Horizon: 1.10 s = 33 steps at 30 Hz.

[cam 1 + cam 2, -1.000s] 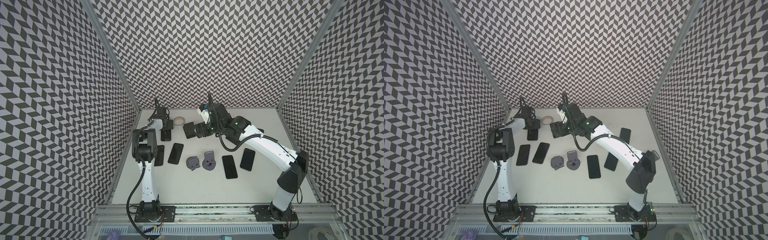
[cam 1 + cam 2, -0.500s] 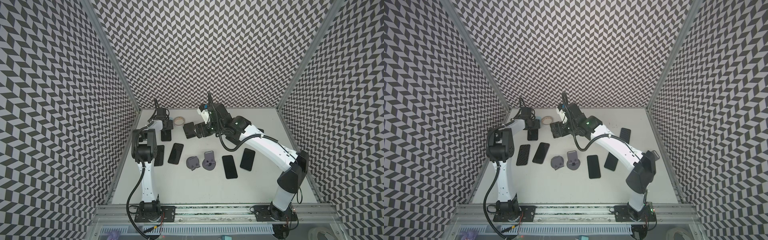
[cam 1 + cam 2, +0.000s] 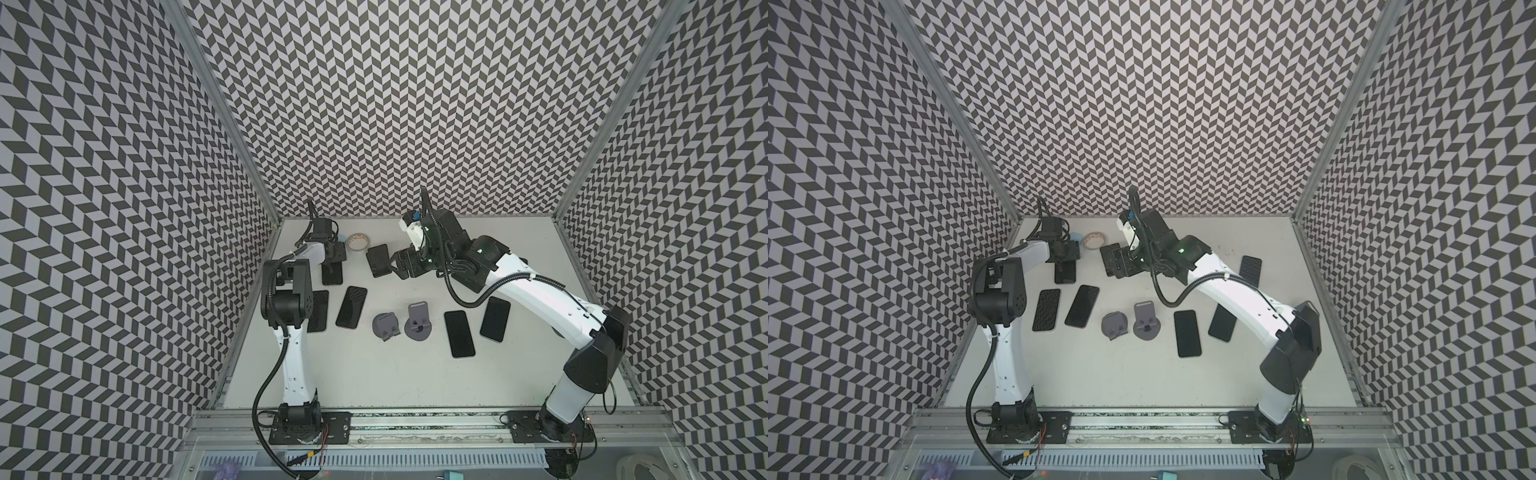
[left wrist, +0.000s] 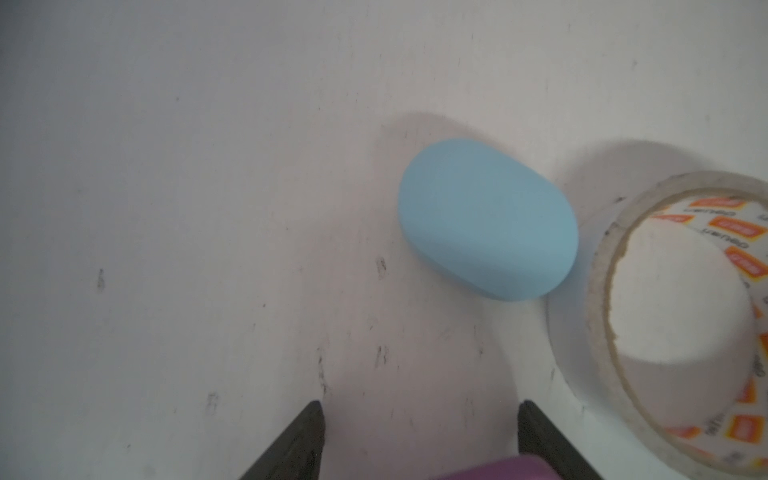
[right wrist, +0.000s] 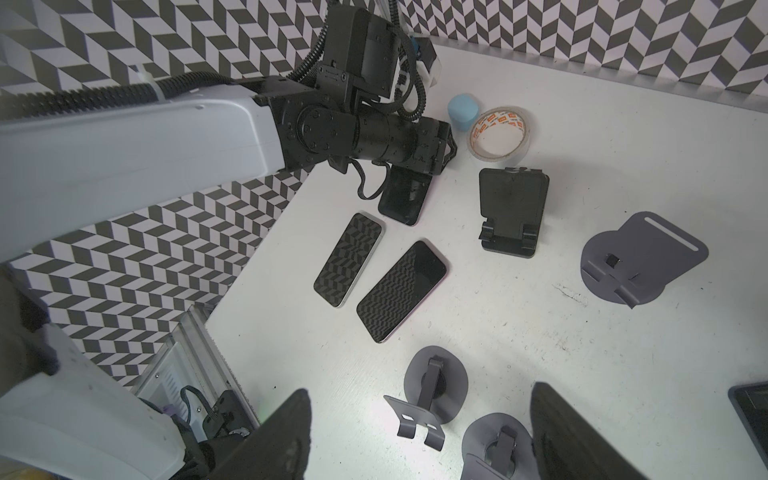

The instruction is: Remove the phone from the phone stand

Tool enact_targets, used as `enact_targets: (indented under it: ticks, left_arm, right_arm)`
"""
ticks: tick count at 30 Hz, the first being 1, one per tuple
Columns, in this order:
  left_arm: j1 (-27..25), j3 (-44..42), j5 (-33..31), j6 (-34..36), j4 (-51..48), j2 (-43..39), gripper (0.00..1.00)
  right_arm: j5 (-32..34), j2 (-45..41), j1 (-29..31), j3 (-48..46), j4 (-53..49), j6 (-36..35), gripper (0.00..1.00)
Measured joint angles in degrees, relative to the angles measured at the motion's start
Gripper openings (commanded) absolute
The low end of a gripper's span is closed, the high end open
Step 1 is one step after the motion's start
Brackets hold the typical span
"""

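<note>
Since the black stand [image 5: 513, 208] is sitting empty, the lift-off is being judged as done. The phone [image 5: 402, 197] is now being placed at the back left of the table [image 3: 374, 374], between the left wall and that stand, apart from it.

Its back end is being pinched by the left gripper [image 3: 332, 261]. The fingers [image 4: 307, 440] are standing apart with a purple body [image 4: 490, 469] filling the gap, which is being read as the phone itself. Whether that end is being held clear of the table or is already resting cannot be told.

Key relation: the long axis is running front-to-back in both top views, with the grip at the back end and the free end pointing toward the front rail. The phone is lying below and forward of the left fingers, so the left arm is by far the nearer one.

The next move is being judged as open-and-retreat, straight up. The tape roll [image 4: 598, 291] and blue oval case [image 4: 486, 220] are sitting just beyond the fingertips, so a knock is being risked by any push further back.

The right gripper [image 5: 419, 390] is being carried raised with its jaws roughly half open and nothing held — only grey stands [image 5: 434, 386] are being seen through the gap. It is not being needed here.
</note>
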Motion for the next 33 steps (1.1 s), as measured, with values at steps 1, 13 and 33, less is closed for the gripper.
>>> enact_targets:
  ticks: [1,13,33]
  left_arm:
    - [0.0,-0.1,0.0,0.0,0.0,0.0,0.73]
    - [0.0,-1.6,-0.2,-0.2,1.4,-0.7,0.78]
    - [0.2,-2.3,1.9,-2.7,0.2,-2.1,0.86]
  right_arm:
    - [0.0,0.0,0.0,0.0,0.2,0.0,0.80]
    - [-0.3,-0.5,0.0,-2.6,2.8,0.7,0.80]
    - [-0.1,-1.7,-1.9,-0.5,4.4,-0.2,0.83]
